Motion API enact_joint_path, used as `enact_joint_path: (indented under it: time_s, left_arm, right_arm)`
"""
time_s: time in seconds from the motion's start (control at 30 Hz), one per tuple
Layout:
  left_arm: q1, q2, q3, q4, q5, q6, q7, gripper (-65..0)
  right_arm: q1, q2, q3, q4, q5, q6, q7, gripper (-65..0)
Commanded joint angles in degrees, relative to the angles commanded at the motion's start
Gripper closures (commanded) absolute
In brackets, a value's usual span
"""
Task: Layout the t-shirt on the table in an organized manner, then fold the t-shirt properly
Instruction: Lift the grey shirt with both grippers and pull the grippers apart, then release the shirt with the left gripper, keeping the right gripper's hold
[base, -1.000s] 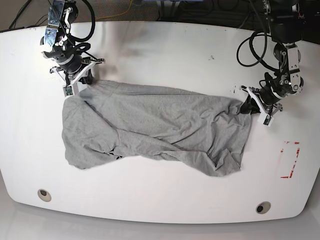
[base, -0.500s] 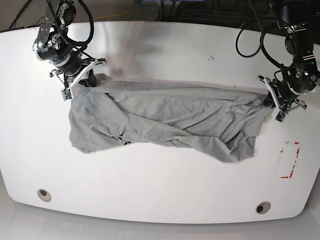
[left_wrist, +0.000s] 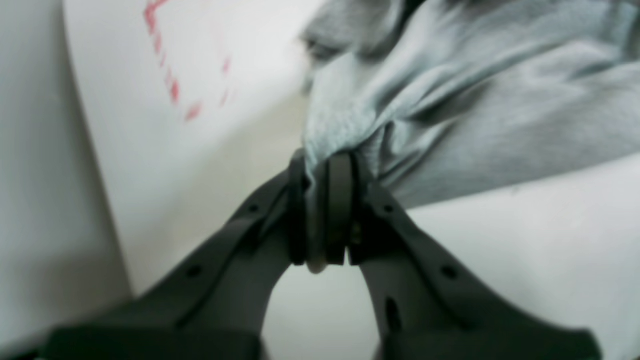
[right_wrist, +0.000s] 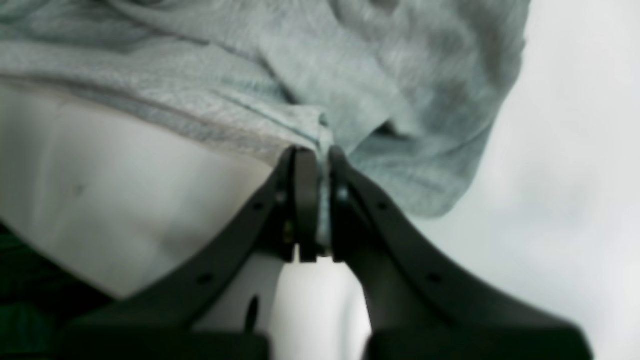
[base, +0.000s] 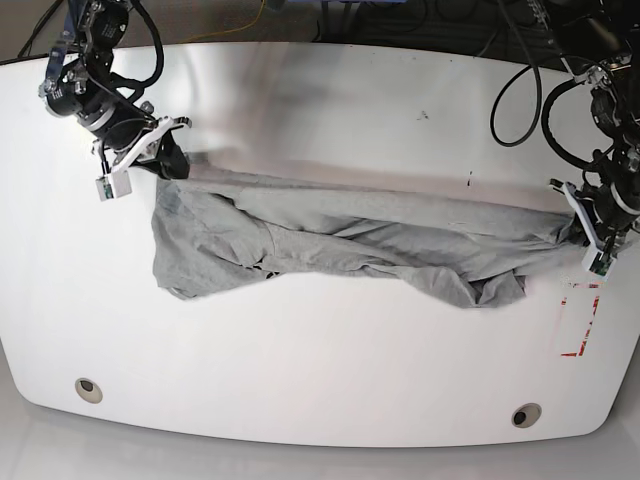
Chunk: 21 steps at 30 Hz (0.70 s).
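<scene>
Stretching between the two arms, the t-shirt (base: 340, 245) is now lying as a long, narrow band across the middle of the tabletop (base: 320, 90), where a second ago it was a broad, slumped heap with plenty of slack. The right hand (base: 168, 160) is gripping one end of the cloth at the corner farthest from the red dashed mark (base: 578, 320), and it is sitting about where it was. The left hand (base: 580, 228) is clamped on the opposite end, just above the red dashed mark, having travelled outward from a spot well inside it.

In the right wrist view the right hand (right_wrist: 317, 200) is pinching a seamed fold of grey fabric between closed fingers (right_wrist: 305, 200). In the left wrist view the left hand (left_wrist: 327, 210) is doing the same, with a bunched edge of the t-shirt (left_wrist: 450, 100) squeezed tight and the red dashed mark (left_wrist: 172, 75) showing beyond it.

The pull is taking out slack along the length, yet the cloth is still rumpled, with a loose flap hanging toward the near edge on the side away from the red dashed mark and twisted ridges through the centre. The layout step seems only partly done; the garment probably needs lowering and spreading in width before any fold is possible.
</scene>
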Motion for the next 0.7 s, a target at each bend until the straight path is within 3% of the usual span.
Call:
enact_joint_path:
  time_s: [0.13, 0.3, 0.7]
  left_arm:
    - [-1.14, -0.09, 0.09, 1.14, 0.09, 0.0, 0.0, -3.0]
    - [-10.11, -0.09, 1.58, 0.79, 0.44, 0.0, 0.0, -3.0]
    - [-33.14, -0.09, 12.57, -0.09, 6.77, 0.0, -0.09, -3.0]
  right_arm:
    - [1.49, 1.67, 0.97, 0.0, 2.02, -0.09, 0.0, 0.0]
    - [10.11, 3.96, 2.11, -1.49, 1.76, -0.09, 0.0, 0.0]
    - [32.09, 11.87, -1.93, -12.04, 1.76, 0.26, 0.0, 0.0]
